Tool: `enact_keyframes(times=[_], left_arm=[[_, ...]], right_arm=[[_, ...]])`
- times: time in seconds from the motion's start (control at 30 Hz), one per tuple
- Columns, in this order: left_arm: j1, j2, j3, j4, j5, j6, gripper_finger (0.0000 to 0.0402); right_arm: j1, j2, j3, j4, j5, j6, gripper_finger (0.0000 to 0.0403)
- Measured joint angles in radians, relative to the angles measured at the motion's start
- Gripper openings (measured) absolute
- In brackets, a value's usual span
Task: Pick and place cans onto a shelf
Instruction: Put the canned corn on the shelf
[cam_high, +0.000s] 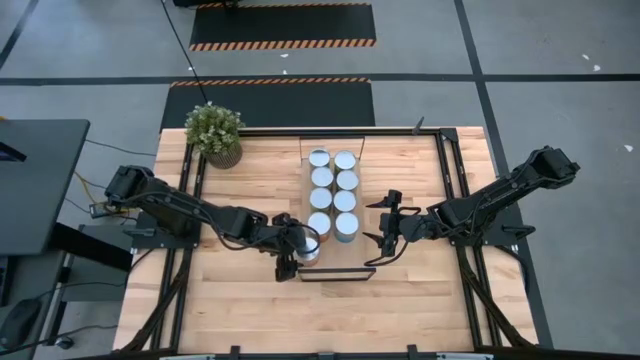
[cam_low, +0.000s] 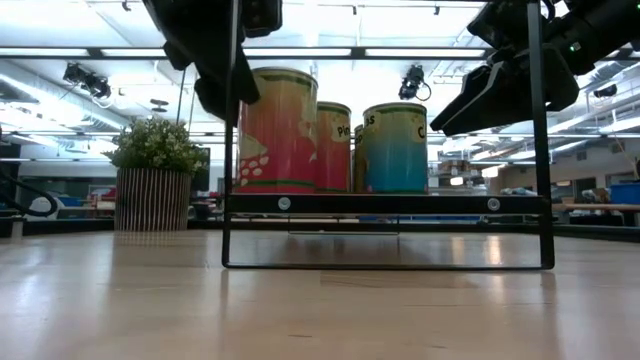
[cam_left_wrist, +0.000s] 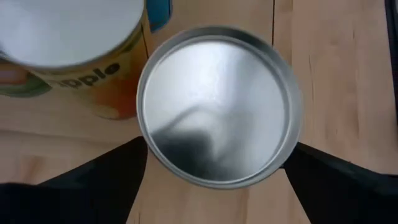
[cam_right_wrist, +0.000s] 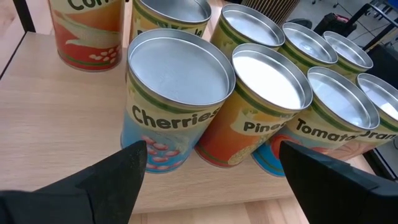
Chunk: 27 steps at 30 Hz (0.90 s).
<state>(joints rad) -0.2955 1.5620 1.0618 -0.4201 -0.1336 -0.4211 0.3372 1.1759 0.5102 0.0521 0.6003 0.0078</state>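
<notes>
Left gripper fingers spread around last can on shelf, completing the left row; right gripper spread, empty, parked beside cherries can

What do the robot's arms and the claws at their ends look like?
Both arms are dark, nearly black, built of chunky jointed segments running in from the table's sides. The left gripper and the right gripper each end in two flat dark fingers. No bright markings show on them.
</notes>
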Motion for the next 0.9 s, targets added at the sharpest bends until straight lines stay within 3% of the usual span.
enact_keyframes(times=[0.7,0.9], left_arm=[[-0.001,0.0,0.003,-0.046,-0.003,-0.012,0.0373],[-0.001,0.0,0.003,-0.137,-0.008,-0.018,0.0373]], right_arm=[[0.0,0.0,0.0,0.0,0.0,0.0,0.0373],[0.0,0.0,0.0,0.0,0.0,0.0,0.0373]])
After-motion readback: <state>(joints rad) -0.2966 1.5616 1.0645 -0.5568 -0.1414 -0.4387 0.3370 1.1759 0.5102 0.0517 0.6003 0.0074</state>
